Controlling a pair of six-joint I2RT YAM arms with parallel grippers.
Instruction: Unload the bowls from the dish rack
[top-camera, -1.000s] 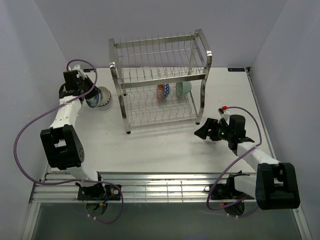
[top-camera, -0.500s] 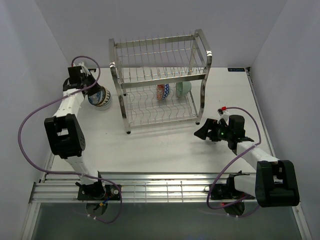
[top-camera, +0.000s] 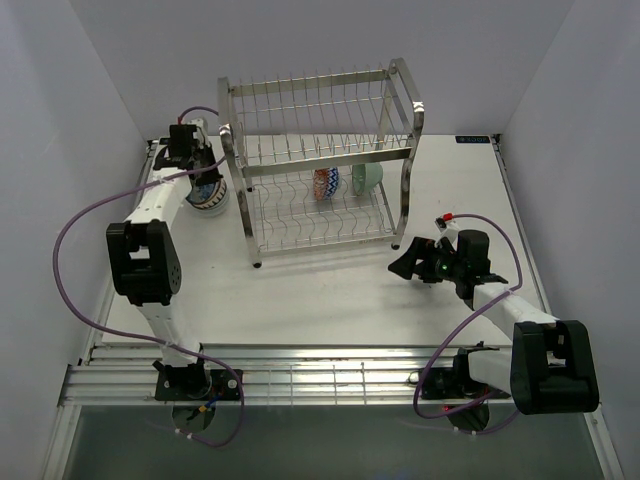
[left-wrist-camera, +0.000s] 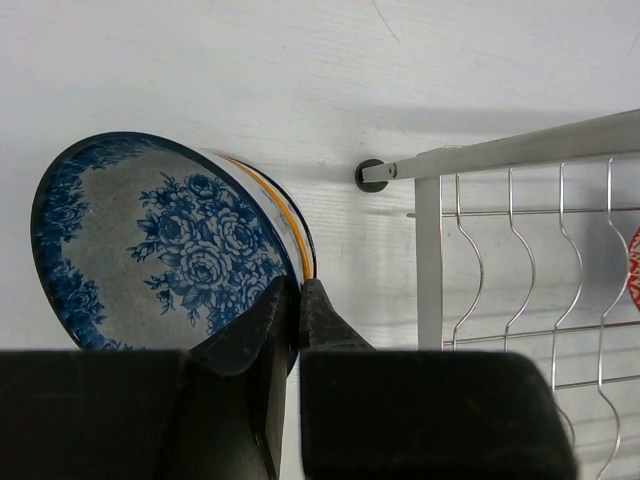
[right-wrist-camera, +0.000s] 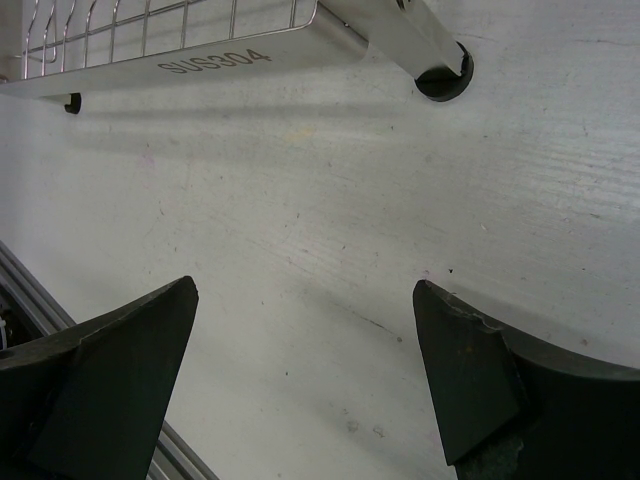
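Left of the steel wire dish rack (top-camera: 330, 160), the left gripper (left-wrist-camera: 293, 300) pinches the rim of a blue-and-white floral ceramic bowl (left-wrist-camera: 150, 240), seemingly tilted; this thin hold could slip, cracking it on the white table (left-wrist-camera: 200, 60). The right gripper (right-wrist-camera: 305, 300) gapes empty.

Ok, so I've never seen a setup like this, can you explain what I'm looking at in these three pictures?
These are two robot arms bolted to the near edge of a white table. The wide picture comes from a fixed camera above and behind them. The other two come from a camera on each wrist, looking past that arm's own fingers. The steel dish rack stands at the back, with a red-blue patterned bowl and a mint green bowl in its lower tier. The left gripper is pinched shut on the rim of a blue-and-white flowered bowl, beside the rack's left end. The right gripper is open and empty, above the table near the rack's front right corner.
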